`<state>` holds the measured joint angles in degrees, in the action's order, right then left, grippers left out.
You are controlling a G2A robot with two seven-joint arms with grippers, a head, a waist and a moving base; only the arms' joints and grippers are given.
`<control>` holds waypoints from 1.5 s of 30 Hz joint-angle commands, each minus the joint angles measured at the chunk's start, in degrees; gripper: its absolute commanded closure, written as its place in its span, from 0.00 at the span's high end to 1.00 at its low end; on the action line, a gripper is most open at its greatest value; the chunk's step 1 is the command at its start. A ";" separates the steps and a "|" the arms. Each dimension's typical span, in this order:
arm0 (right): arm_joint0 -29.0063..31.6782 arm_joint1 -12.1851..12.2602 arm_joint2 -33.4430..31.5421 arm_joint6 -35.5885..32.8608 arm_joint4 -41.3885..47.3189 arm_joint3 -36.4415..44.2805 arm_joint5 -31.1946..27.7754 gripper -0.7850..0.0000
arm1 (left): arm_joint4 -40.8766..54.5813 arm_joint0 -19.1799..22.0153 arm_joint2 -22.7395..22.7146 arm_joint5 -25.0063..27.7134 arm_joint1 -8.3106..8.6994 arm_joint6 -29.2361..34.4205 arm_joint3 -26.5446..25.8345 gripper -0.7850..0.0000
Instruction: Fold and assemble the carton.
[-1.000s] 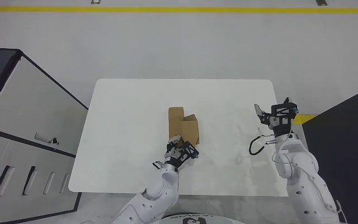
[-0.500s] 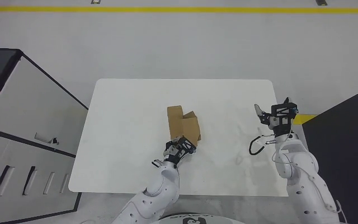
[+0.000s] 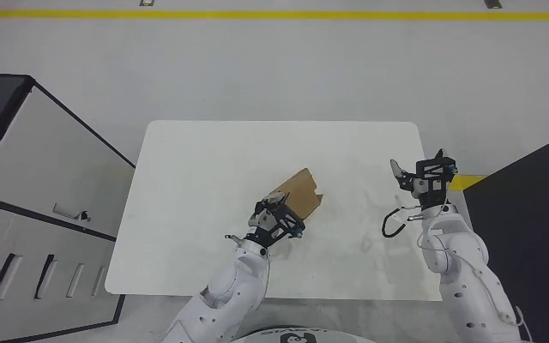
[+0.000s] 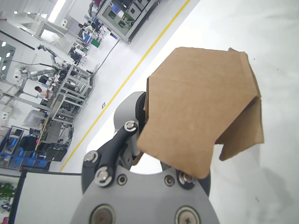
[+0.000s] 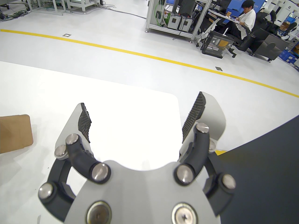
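From above, the white bench (image 3: 197, 163) carries one brown carton (image 3: 299, 189) near its middle. The carton is tilted, with one broad panel facing up. The left end effector (image 3: 277, 211) meets the carton at the edge nearest the robot and is closed on the cardboard there. The right end effector (image 3: 417, 169) stands well apart, at the bench's right edge, with its fingers spread and nothing between them. Beyond the bench a yellow floor line (image 3: 274, 14) runs across.

In the left wrist view the carton is partly folded: a large panel with a crease across it, and a second panel bent under it. One grey finger (image 4: 127, 120) presses at the cardboard's edge; the other is hidden behind the panel. A shadow lies on the bench under the carton, so it seems lifted, but I cannot tell surely whether any corner touches the surface.

In the right wrist view the two ribbed pads (image 5: 84, 122) are wide apart above the bench's rounded corner. A rounded corner of the carton shows farther off on the bench. A dark panel (image 5: 268, 164) stands just beside the bench.
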<state>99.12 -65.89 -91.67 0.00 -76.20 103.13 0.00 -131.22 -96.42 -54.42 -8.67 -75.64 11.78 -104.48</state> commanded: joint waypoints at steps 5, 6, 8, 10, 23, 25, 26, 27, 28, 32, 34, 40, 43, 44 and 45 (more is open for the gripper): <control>0.00 0.00 0.00 0.00 0.00 0.00 0.00 1.00 | -0.98 -0.95 -0.47 2.62 0.33 -0.28 -3.08 0.00; 0.00 0.00 0.00 0.00 0.00 0.00 0.00 1.00 | -0.98 -0.95 -0.47 2.62 0.33 -0.28 -3.08 0.00; -0.14 -0.03 0.07 -0.37 2.11 0.13 -2.05 1.00 | -0.36 -0.90 -0.45 2.97 0.33 -0.94 -3.16 0.00; -0.57 0.19 -1.12 -2.76 5.86 0.47 -7.42 1.00 | 0.99 -0.87 -0.89 3.85 0.40 -2.21 -3.77 0.00; -4.14 2.96 -7.86 -32.40 35.24 -1.70 -41.33 1.00 | 6.60 -1.56 -4.65 13.88 1.50 -7.63 -8.73 0.00; -4.14 2.96 -7.86 -32.40 35.24 -1.70 -41.33 1.00 | 6.60 -1.56 -4.65 13.88 1.50 -7.63 -8.73 0.00; -4.14 2.96 -7.86 -32.40 35.24 -1.70 -41.33 1.00 | 6.60 -1.56 -4.65 13.88 1.50 -7.63 -8.73 0.00; -4.14 2.96 -7.86 -32.40 35.24 -1.70 -41.33 1.00 | 6.60 -1.56 -4.65 13.88 1.50 -7.63 -8.73 0.00; -4.14 2.96 -7.86 -32.40 35.24 -1.70 -41.33 1.00 | 6.71 -1.48 -4.61 14.24 1.52 -7.73 -8.42 0.00; -5.80 3.54 -4.62 -43.07 50.66 -6.78 -43.08 1.00 | 7.94 -0.64 -4.74 16.25 1.65 -9.33 -8.66 0.00; -7.94 4.18 -3.82 -50.92 60.10 -8.72 -43.08 1.00 | 8.73 -0.30 -5.13 17.49 1.76 -9.90 -8.76 0.00; -13.03 6.06 -3.36 -68.27 82.18 -13.40 -36.02 1.00 | 11.24 -0.53 -5.68 18.13 1.91 -10.15 -9.16 0.00; -14.10 6.58 -2.09 -73.26 89.10 -14.48 -31.03 1.00 | 11.61 -0.51 -5.74 18.69 2.01 -10.19 -9.32 0.00; -14.10 6.58 -2.09 -73.26 89.10 -14.48 -31.03 1.00 | 10.98 -0.40 -5.73 18.68 2.05 -10.23 -9.38 0.00; -14.10 6.58 -2.09 -73.26 89.10 -14.48 -31.03 1.00 | 10.98 -0.40 -5.73 18.68 2.05 -10.23 -9.38 0.00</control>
<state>84.97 -59.28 -93.71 -74.05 14.87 88.60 -30.25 -120.01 -96.85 -60.16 10.02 -73.60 1.56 -113.85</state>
